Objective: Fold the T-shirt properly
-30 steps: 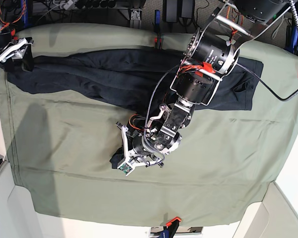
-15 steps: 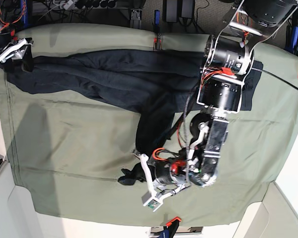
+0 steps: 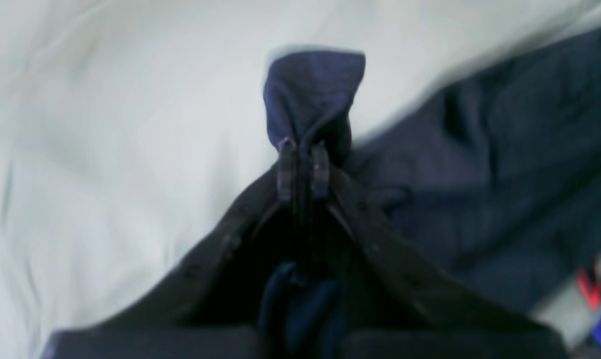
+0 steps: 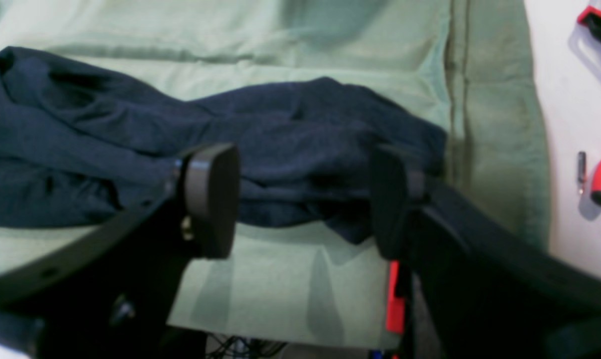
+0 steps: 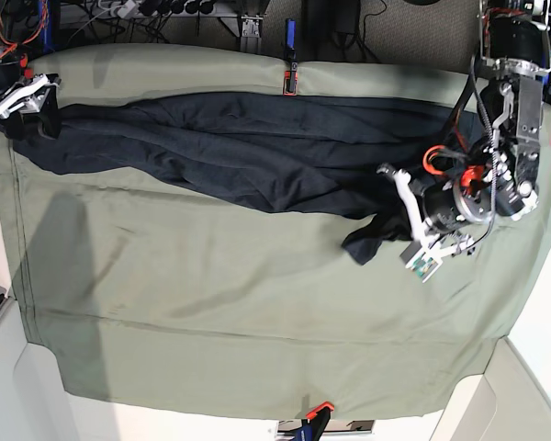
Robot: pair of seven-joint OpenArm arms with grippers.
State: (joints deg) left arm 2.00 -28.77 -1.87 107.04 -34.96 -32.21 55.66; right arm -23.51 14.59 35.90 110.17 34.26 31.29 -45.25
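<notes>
Jaws of the left gripper (image 3: 300,169) pinch a sleeve end of the T-shirt (image 5: 230,142), stretched across the olive sheet (image 5: 211,312), and thin knit could slip free, while the right gripper (image 4: 305,199) gapes empty

Olive-green cloth sheet (image 5: 211,276) over table, cables (image 5: 165,9) behind, white floor

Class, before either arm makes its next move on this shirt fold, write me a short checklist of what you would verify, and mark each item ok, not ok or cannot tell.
1. Left gripper shut on T-shirt fabric: ok.
2. Right gripper open, holding nothing: ok.
3. T-shirt spread flat: not ok, bunched in a long band.
4. Both sleeves laid out: cannot tell.
5. Green cloth sheet smooth beneath: ok, only light creases.
6. Fabric pinched in a single layer: cannot tell.
</notes>
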